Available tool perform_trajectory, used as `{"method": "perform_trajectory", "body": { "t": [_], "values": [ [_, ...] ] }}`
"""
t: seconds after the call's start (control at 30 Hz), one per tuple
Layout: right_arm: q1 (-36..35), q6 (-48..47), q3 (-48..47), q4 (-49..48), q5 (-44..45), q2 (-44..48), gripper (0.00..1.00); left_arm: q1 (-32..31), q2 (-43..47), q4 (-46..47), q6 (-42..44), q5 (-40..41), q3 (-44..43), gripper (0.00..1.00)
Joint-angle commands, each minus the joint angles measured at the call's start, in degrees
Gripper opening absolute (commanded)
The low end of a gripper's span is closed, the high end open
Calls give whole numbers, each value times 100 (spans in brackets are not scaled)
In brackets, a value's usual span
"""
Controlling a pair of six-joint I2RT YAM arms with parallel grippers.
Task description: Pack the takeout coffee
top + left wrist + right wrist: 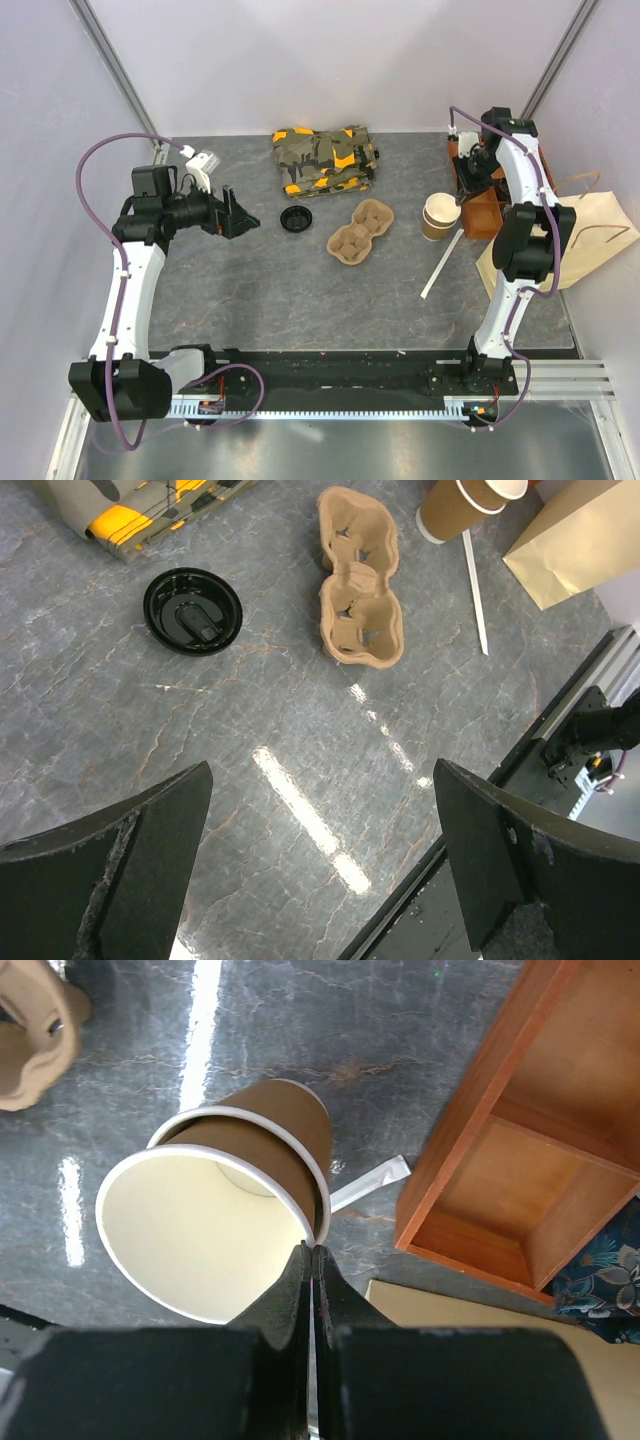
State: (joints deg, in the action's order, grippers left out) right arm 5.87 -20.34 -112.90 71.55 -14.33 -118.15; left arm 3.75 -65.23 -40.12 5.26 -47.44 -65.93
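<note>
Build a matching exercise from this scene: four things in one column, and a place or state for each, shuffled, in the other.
Things:
1. black lid
2. cup carrier
3. stacked cups
4. paper bag

Places or states:
A. both holes empty
B. lying at the right edge of the table
C. lying alone, on no cup
D. open-topped, next to the white straw

Pairs: 1-C, 2-A, 3-D, 4-B
</note>
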Motion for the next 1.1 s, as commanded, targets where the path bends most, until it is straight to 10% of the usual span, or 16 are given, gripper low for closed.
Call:
{"method": "perform_trajectory", "body": {
  "t": [0.0, 0.8, 1.07],
  "values": [
    [55, 4, -338, 254, -281, 205, 0, 3, -60, 250, 107, -318, -51, 100],
    [125, -268, -1497, 1203, -1281, 1161, 0, 3, -148, 329, -42, -433, -87, 100],
    [-752, -691, 284, 818, -2022, 2005, 0, 3, -78, 400, -673, 286, -130, 100]
  ]
}}
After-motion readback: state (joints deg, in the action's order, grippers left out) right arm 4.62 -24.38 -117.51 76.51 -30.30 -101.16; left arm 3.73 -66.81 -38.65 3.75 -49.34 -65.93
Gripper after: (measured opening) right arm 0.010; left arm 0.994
